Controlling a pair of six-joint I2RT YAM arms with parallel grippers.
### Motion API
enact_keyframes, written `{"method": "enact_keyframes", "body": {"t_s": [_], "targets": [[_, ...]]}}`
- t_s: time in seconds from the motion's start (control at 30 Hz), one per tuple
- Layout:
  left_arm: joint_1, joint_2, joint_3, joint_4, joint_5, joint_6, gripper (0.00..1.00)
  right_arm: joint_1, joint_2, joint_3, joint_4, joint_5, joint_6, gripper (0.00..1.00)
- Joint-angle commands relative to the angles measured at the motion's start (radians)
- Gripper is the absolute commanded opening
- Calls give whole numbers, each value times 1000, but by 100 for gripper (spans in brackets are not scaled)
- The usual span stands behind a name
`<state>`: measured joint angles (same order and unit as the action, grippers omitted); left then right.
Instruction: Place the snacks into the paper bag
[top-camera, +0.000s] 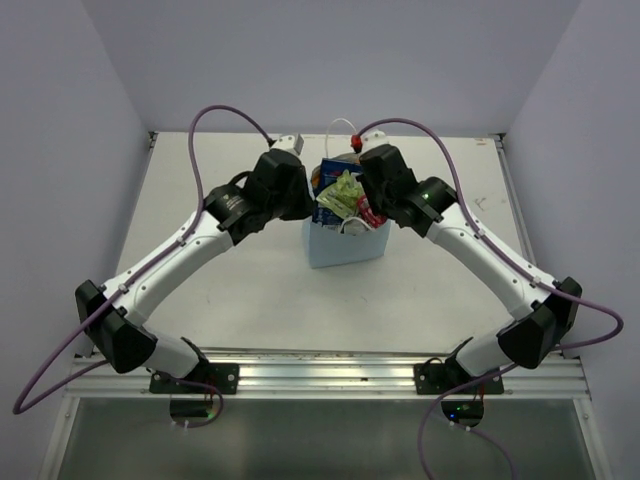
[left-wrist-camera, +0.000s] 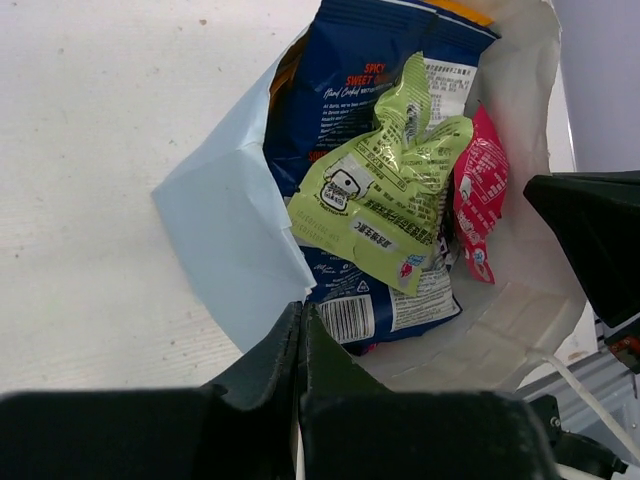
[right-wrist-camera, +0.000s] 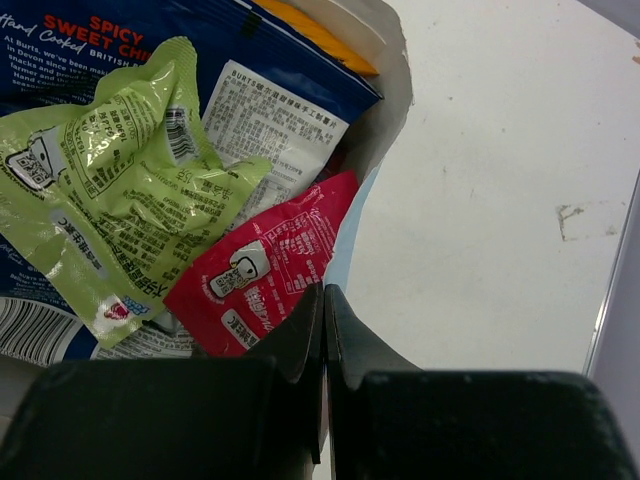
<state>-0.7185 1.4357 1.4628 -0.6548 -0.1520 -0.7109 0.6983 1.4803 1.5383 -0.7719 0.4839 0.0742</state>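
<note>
The pale blue-white paper bag (top-camera: 346, 250) stands upright mid-table. Inside it lie a dark blue chip packet (left-wrist-camera: 345, 95), a green sachet (left-wrist-camera: 385, 195) on top, a pink-red sachet (left-wrist-camera: 482, 190) beside it and an orange packet edge (right-wrist-camera: 315, 35). My left gripper (left-wrist-camera: 302, 308) is shut on the bag's left rim (left-wrist-camera: 225, 230). My right gripper (right-wrist-camera: 323, 290) is shut on the bag's right rim (right-wrist-camera: 392, 90), next to the pink-red sachet (right-wrist-camera: 270, 265) and the green sachet (right-wrist-camera: 110, 190). Other snacks are hidden.
A white loop handle (top-camera: 341, 125) sticks up behind the bag. The right gripper's black body (left-wrist-camera: 600, 240) shows across the bag's mouth in the left wrist view. An aluminium rail (top-camera: 320, 368) runs along the near edge. Purple cables arch over both arms.
</note>
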Motion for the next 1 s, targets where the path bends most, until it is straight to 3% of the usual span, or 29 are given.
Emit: {"method": "enact_keyframes", "body": {"t_s": [0.0,0.2,0.63,0.67,0.7,0.8,0.83,0.87,0.9,0.97], "targets": [[-61,15,138,-58,-105,21,0,13,-60,75,-24,-31,33,0],[-119,23,266,-219,-224,5,0,85,-75,161,-115,-1,65,0],[-125,-73,110,-250,-264,-56,0,184,-117,65,-184,21,159,0],[-127,-75,111,-250,-268,-56,0,184,-120,57,-184,27,164,1],[-130,-78,114,-250,-273,-53,0,184,-130,54,-181,31,165,8],[-134,-89,133,-247,-305,-47,27,184,-150,77,-178,59,161,41],[-139,-95,137,-238,-317,-44,42,184,-159,82,-176,74,162,46],[-151,-104,140,-226,-355,-38,51,184,-172,82,-168,96,167,50],[-157,-128,136,-197,-379,-30,73,184,-185,68,-155,155,179,58],[-165,-187,101,-146,-438,-13,79,184,-241,39,-135,198,183,63]]}}
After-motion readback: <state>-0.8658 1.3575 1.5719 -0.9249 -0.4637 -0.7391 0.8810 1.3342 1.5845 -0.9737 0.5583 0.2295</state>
